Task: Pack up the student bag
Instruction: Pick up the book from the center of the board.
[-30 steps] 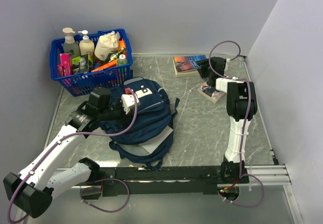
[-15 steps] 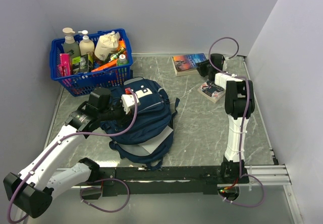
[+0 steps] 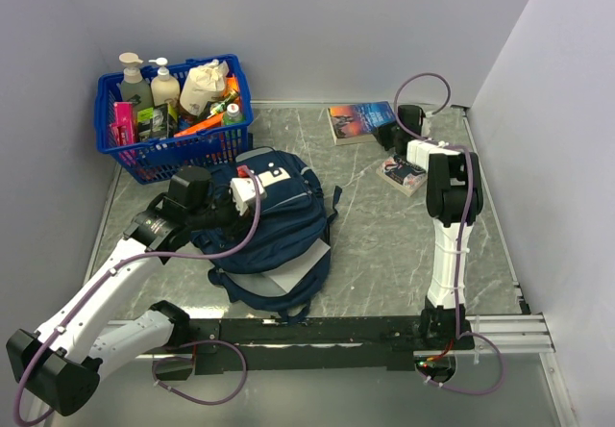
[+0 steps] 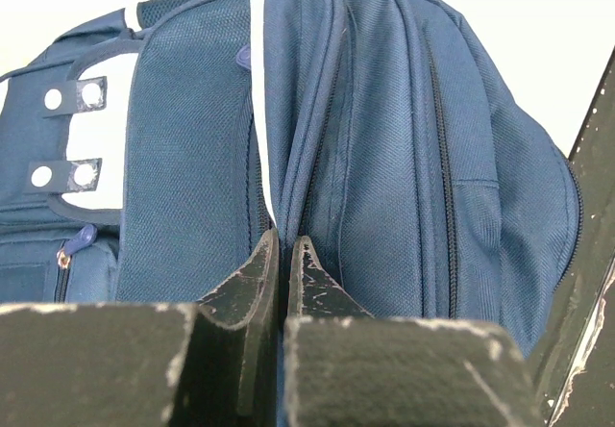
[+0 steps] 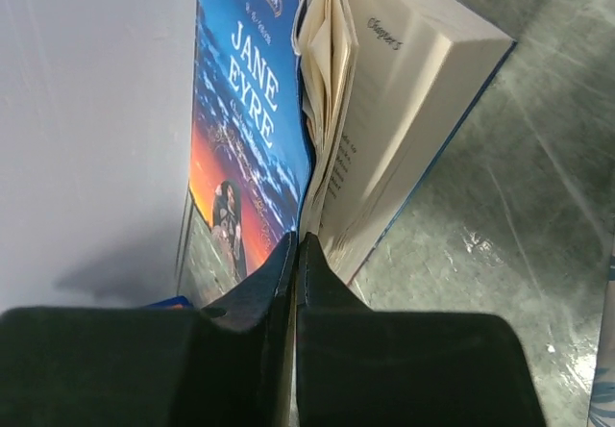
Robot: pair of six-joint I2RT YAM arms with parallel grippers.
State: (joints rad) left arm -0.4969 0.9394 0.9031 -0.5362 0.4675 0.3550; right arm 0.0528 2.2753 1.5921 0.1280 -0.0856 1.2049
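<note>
The student bag [image 3: 279, 230], navy with a white patch, lies on the table in front of the left arm. My left gripper [image 3: 248, 185] sits at its top end. In the left wrist view this gripper [image 4: 285, 246] is shut on a fold of the bag's fabric [image 4: 384, 158] beside a zipper line. A paperback, "Jane Eyre" [image 3: 357, 119], lies at the back of the table. My right gripper [image 3: 388, 137] is at its right edge. The right wrist view has this gripper [image 5: 296, 244] shut on the book's blue cover [image 5: 240, 110], which is lifted off the pages [image 5: 404, 129].
A blue plastic basket [image 3: 144, 158] with bottles and packets stands at the back left. A second, smaller book [image 3: 403, 174] lies under the right arm near the right side. Walls close the table at the back and on both sides.
My right gripper has moved down at the book's edge and closed on its cover. The left gripper and the bag have stayed still.
</note>
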